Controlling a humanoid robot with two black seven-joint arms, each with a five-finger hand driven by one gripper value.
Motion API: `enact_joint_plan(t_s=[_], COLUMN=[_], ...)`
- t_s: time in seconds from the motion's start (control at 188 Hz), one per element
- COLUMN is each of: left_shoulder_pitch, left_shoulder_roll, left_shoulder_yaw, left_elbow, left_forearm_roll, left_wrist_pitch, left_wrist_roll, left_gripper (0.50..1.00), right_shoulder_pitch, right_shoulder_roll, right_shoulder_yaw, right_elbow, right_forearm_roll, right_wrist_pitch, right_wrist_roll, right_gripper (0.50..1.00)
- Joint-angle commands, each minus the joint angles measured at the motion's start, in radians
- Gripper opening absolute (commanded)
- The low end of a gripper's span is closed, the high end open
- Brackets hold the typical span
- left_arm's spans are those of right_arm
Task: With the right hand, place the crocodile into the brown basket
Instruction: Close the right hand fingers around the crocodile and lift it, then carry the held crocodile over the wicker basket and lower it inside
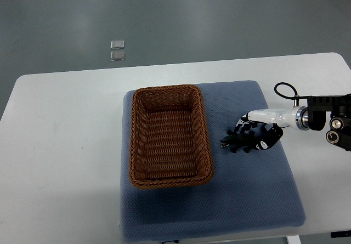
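Top view: the basket (171, 137) sits on a blue mat (247, 200) on the white counter (66, 145), long axis 12 to 6 o'clock, with nothing in it. The right hand (253, 135) comes in from 3 o'clock, low over the mat near the basket's 3 o'clock rim. At its tip is a dark, spiky shape, probably the crocodile (235, 142), stretched roughly 9 to 3. It blurs into the hand, so I cannot tell whether the hand is open or closed on it. The basket lies at 9 o'clock from the toy. No legible writing.
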Motion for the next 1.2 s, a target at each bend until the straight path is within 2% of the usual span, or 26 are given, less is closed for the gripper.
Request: enact_joint_plan(t_s=[0.0,0.048,0.143,0.197,0.59,0.919,1.195], left_shoulder_pitch=[0.001,0.001,0.001,-0.001,0.001,0.001,0.001], left_shoulder_roll=[0.0,0.0,0.0,0.0,0.0,0.0,0.0], left_shoulder_yaw=[0.0,0.0,0.0,0.0,0.0,0.0,0.0], left_elbow=[0.0,0.0,0.0,0.0,0.002,0.0,-0.003], left_forearm_roll=[0.0,0.0,0.0,0.0,0.0,0.0,0.0], left_wrist_pitch=[0.0,0.0,0.0,0.0,0.0,0.0,0.0], left_wrist_roll=[0.0,0.0,0.0,0.0,0.0,0.0,0.0], left_gripper=[1.0,1.0,1.0,1.0,1.0,1.0,1.0], right_shoulder_pitch=[0.0,0.0,0.0,0.0,0.018,0.126,0.242], right_shoulder_roll=[0.0,0.0,0.0,0.0,-0.015,-0.061,-0.084], right_shoulder_yaw=[-0.001,-0.001,-0.003,-0.003,0.005,0.007,0.014], right_elbow=[-0.002,-0.005,-0.006,-0.006,-0.014,-0.008,0.001], right_forearm_roll=[0.0,0.0,-0.007,-0.016,-0.016,0.007,0.012], right_wrist_pitch=[0.0,0.0,0.0,0.0,0.001,0.02,0.078], right_wrist_roll=[0.002,0.005,0.016,0.022,0.025,0.027,0.027], right_gripper=[0.693,0.666,0.539,0.5,0.5,0.5,0.5])
